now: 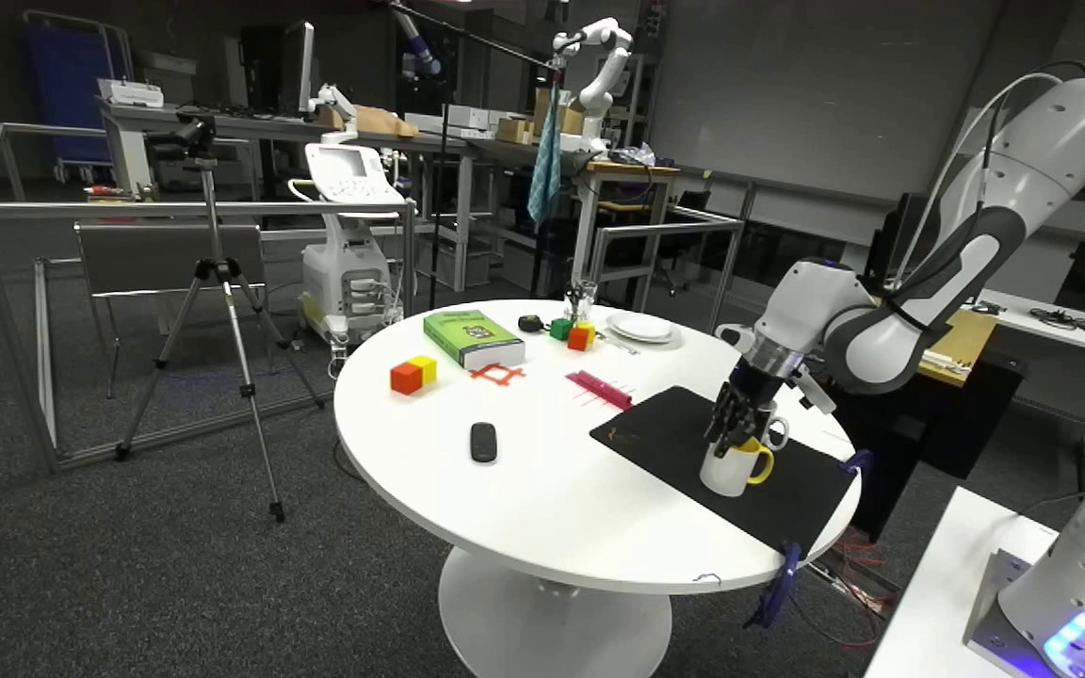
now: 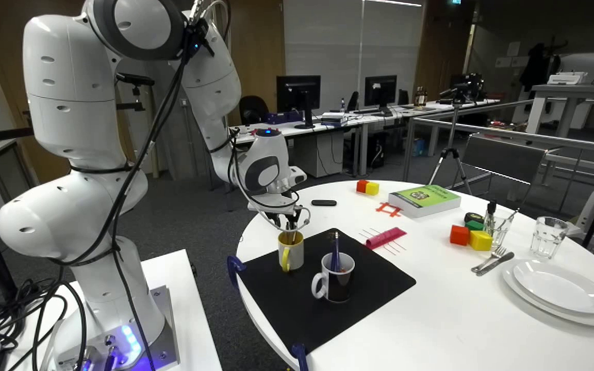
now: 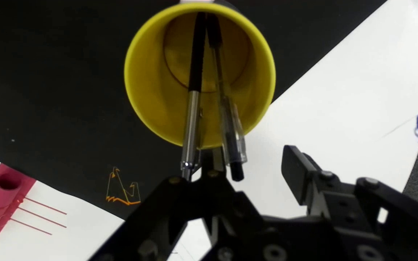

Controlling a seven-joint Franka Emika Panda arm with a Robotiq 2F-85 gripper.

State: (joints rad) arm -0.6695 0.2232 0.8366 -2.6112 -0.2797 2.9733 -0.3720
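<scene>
A white mug with a yellow inside and handle (image 2: 298, 255) stands upright on a black mat (image 2: 374, 304). My gripper (image 3: 254, 166) is over its rim with the jaws apart. Two pens lean in the mug, a silver one with a black grip (image 3: 193, 116) and a clear one with a dark end (image 3: 232, 141). The clear pen's top is in the gap, close to the left finger and away from the right pad (image 3: 298, 174); the silver pen is left of that finger. Beside it stands a black and white mug (image 2: 339, 286) holding a blue pen (image 2: 335, 252).
Blue clamps (image 2: 234, 268) grip the table's edge at the mat. Beyond the mat lie a pink piece with thin sticks (image 2: 384, 237), a dark oblong object (image 1: 483, 442), a green book (image 1: 474, 339), coloured blocks (image 1: 413, 375), white plates (image 2: 560, 288) and a glass (image 2: 547, 237).
</scene>
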